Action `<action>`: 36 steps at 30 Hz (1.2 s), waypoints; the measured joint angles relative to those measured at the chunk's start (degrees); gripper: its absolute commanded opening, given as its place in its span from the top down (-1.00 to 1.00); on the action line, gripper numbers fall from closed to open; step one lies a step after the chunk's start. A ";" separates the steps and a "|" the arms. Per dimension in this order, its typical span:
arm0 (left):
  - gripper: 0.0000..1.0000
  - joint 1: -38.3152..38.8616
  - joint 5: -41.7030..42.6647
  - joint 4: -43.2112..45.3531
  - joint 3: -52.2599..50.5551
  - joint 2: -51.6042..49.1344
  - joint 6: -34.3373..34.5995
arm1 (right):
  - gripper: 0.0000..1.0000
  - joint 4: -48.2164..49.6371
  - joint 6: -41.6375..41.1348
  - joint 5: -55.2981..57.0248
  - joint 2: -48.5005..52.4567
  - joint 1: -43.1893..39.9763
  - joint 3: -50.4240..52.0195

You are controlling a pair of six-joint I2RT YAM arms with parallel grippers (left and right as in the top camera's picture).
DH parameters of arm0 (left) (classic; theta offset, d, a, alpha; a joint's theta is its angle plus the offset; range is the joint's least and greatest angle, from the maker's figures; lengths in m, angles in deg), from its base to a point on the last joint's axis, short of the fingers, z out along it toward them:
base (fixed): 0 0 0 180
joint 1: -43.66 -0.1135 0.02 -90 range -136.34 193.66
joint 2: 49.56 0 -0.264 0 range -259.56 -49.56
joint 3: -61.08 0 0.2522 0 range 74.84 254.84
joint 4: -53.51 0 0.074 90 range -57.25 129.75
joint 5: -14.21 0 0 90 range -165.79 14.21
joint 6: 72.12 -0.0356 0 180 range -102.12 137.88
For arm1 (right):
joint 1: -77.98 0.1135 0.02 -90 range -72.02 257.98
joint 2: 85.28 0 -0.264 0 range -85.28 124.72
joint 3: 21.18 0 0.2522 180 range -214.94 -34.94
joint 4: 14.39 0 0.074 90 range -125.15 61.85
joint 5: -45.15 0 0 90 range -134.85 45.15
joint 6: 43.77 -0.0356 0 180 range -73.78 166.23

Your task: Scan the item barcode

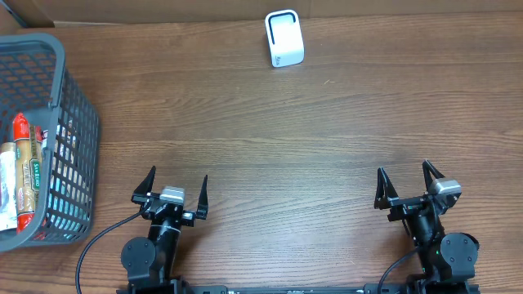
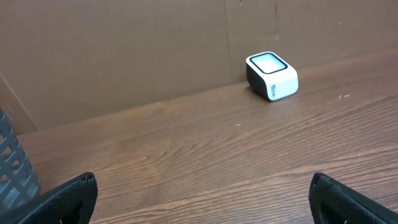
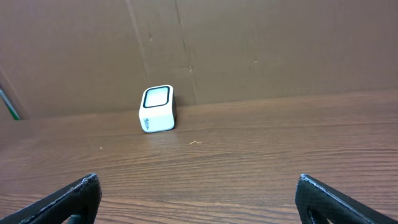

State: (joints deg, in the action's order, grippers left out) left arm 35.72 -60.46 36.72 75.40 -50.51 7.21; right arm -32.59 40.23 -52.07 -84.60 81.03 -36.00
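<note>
Only overhead, packets (image 1: pixel 23 173) in basket (image 1: pixel 80 135)

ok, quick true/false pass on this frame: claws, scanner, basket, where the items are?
1. The left claw and right claw are both open, holding nothing. True.
2. The grey plastic mesh basket sits on the right arm's side. False: it is at the left edge.
3. The white box-shaped scanner stands at the far side of the brown wooden table. True.
4. One item already lies in front of the scanner. False: the only packaged items in view are inside the basket.
</note>
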 measured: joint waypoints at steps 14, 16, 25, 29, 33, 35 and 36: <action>-0.99 0.00 -0.17 0.00 0.00 0.00 0.00 | -1.00 -0.02 0.00 0.02 0.00 0.00 0.00; -0.99 0.00 -0.02 0.00 0.00 0.00 0.02 | -1.00 -0.04 0.02 0.00 0.00 0.00 0.00; -1.00 0.00 1.77 -0.68 1.20 -0.04 3.13 | -1.00 -0.02 0.02 0.00 0.00 0.00 0.00; -0.99 0.00 2.05 -3.56 7.45 -2.78 3.85 | -1.00 -0.02 0.02 0.02 0.00 0.00 0.00; -1.00 0.00 2.38 -7.56 16.96 -10.91 4.37 | -1.00 -0.02 0.02 0.00 0.00 0.00 0.00; -1.00 0.00 3.04 -10.12 22.91 -16.24 4.52 | -1.00 0.02 0.04 0.02 0.00 0.00 0.00; -1.00 0.00 3.48 -12.37 26.10 -18.93 4.55 | -1.00 0.02 0.02 0.02 0.00 0.00 0.00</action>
State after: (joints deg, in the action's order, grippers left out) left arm 35.72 -56.98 24.35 101.50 -69.43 11.75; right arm -32.57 40.25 -52.05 -84.60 81.03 -36.00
